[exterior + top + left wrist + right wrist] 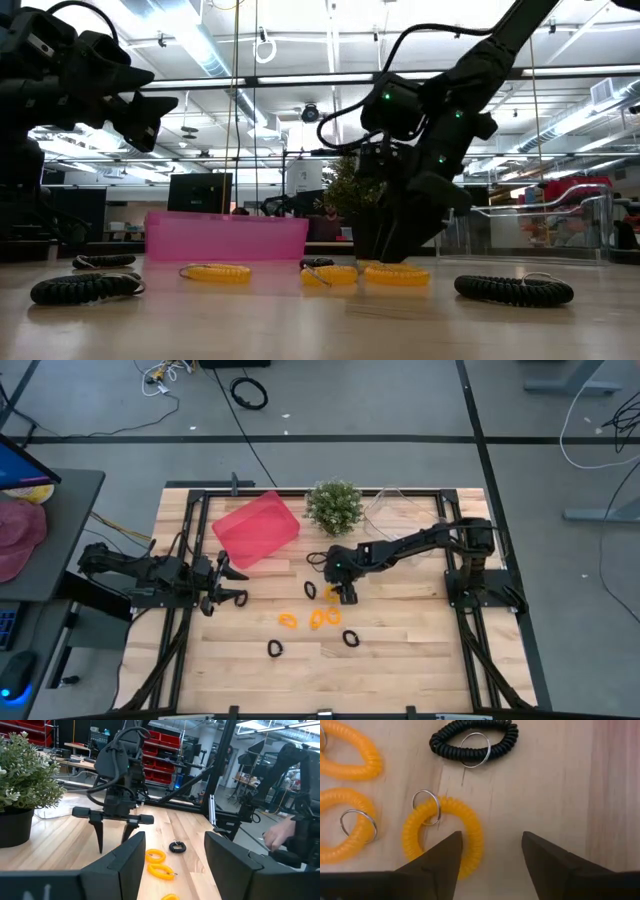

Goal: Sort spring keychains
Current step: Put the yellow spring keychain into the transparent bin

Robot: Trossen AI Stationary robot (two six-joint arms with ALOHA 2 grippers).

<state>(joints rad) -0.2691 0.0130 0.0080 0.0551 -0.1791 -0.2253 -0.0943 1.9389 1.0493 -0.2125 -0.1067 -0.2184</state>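
4 cameras on 1 table.
The high view looks straight down on the whole wooden table (400, 660). The low view sits at tabletop level, facing across into the room. The left wrist view looks along the table at the right arm (120, 775). The right wrist view faces straight down, very near an orange keychain (442, 837), which the other views also show.

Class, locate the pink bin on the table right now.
In the high view, the pink bin sits toward the table's far edge, left of the potted plant, beyond the left gripper.
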